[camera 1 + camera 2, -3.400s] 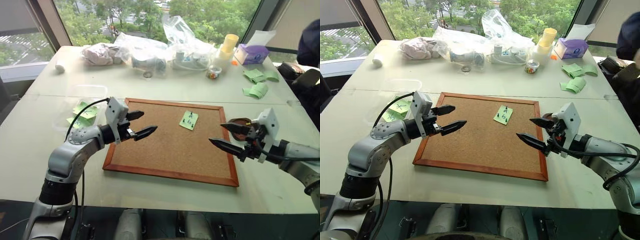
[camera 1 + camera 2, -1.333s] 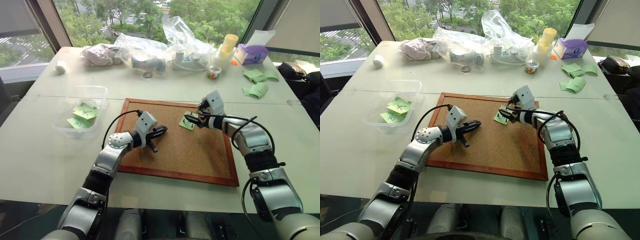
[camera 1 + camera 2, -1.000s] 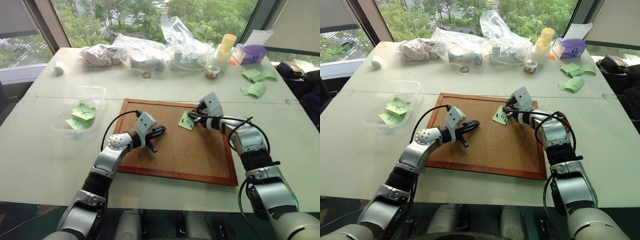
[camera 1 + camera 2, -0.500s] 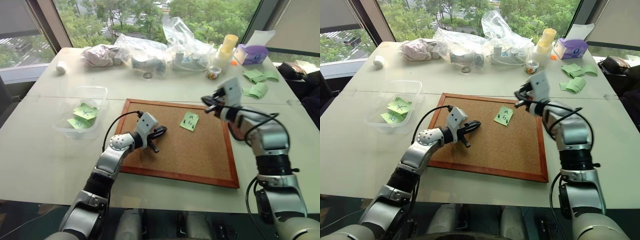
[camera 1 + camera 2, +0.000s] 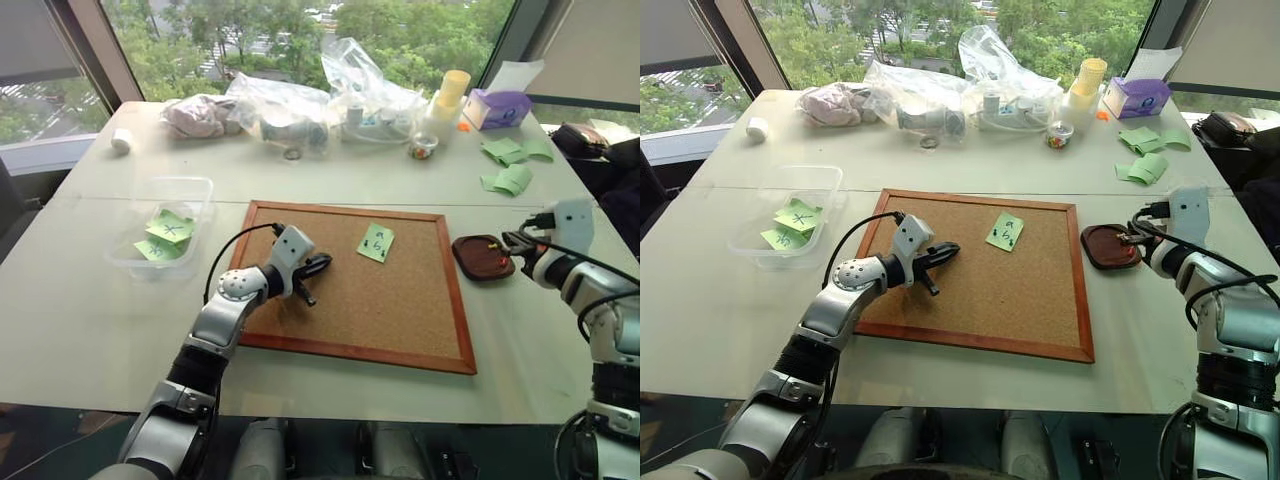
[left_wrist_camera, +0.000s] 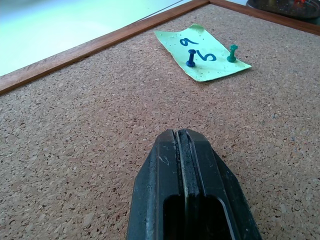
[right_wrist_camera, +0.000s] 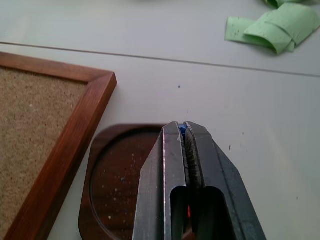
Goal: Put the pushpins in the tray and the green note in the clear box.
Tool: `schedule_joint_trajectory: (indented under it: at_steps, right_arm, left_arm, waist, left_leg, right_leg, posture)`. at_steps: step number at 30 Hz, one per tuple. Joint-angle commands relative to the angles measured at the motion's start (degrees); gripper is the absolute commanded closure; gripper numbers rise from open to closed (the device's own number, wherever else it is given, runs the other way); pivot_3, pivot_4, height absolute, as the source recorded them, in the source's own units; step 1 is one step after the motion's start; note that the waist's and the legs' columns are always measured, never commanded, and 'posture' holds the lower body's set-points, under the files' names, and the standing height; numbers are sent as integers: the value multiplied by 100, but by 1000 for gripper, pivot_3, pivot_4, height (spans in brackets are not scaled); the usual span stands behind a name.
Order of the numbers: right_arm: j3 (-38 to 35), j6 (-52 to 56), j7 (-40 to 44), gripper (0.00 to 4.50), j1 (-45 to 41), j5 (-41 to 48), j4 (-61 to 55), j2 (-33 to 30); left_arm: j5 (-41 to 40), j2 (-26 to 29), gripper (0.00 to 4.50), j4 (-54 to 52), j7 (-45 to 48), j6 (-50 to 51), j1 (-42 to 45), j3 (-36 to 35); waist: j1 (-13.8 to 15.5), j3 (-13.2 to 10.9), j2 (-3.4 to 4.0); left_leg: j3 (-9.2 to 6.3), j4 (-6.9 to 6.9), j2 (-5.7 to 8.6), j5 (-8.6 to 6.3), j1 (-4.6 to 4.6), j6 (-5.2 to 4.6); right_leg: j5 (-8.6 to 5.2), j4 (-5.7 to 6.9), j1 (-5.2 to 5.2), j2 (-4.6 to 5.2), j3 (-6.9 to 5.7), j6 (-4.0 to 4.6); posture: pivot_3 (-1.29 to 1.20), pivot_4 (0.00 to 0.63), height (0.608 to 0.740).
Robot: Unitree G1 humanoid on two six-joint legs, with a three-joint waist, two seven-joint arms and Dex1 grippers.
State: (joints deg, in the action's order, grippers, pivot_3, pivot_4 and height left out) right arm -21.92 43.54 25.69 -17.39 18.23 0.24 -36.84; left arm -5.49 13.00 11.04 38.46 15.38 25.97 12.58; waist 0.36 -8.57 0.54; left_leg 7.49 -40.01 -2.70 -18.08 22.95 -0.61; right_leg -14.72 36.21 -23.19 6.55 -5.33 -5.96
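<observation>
Tray (image 7: 112, 190) | beneath closed right end effector (image 7: 184, 131) | pushpin pinched

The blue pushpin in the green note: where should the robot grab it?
By its plastic head, coming from above. The blue pushpin stands upright in the green note, its point buried in the corkboard, so the head is probably the only part to pinch.

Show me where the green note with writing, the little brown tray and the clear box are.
green note (image 5: 377, 242): left eye view, middle of the paper pinned to the corkboard.
tray (image 5: 470, 262): left eye view, bare dark floor near its left rim.
clear box (image 5: 196, 184): left eye view, far rim.
</observation>
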Motion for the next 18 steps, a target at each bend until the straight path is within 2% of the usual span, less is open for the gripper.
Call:
schedule_joint_trajectory:
  at_steps: [1,3,7,8,13,14,18]
  right_arm:
    - [-25,-236,19,4459,-34,82,-56,90]
    - [27,-264,43,4459,9,105,-31,148]
    - [102,-358,49,3291,56,101,82,237]
    - [126,-402,52,2653,63,85,136,249]
    - [194,-505,26,246,65,62,221,243]
    - [178,-508,20,19,50,79,197,235]
    - [189,-362,99,19,-33,290,-231,230]
  left_arm:
    - [172,6,4500,278,-4,90,-100,177]
    - [172,12,4500,290,3,80,-88,178]
    - [172,22,4500,290,5,65,-77,172]
    - [173,27,4500,288,6,62,-77,173]
    - [173,53,4500,259,-6,77,-87,161]
    - [174,57,4500,254,-5,77,-90,161]
    - [169,74,4500,236,-7,85,-100,147]
  waist:
    - [-6,0,0]
    - [4,0,0]
    - [22,0,0]
    - [22,0,0]
    - [19,0,0]
    - [19,0,0]
    - [15,0,0]
  left_leg:
    - [-2,1,-1,0,-2,0]
    - [-5,1,-1,-1,-3,-2]
    - [-6,1,0,-2,-2,-3]
    - [-5,1,0,-2,-2,-3]
    - [-6,1,0,-2,-2,-4]
    - [-6,1,0,-2,-2,-4]
    - [-6,1,-1,-3,-2,-4]
  right_leg:
    - [0,0,3,0,0,0]
    - [0,0,4,0,1,0]
    - [0,-1,5,0,1,0]
    - [0,-1,5,1,1,0]
    - [0,-1,4,1,1,0]
    - [0,-1,4,1,2,0]
    - [0,-1,3,1,2,0]
  posture:
    - [0,150,740]
    - [0,150,740]
    - [0,150,740]
    - [0,150,740]
    - [0,150,740]
    - [0,150,740]
    - [0,150,740]
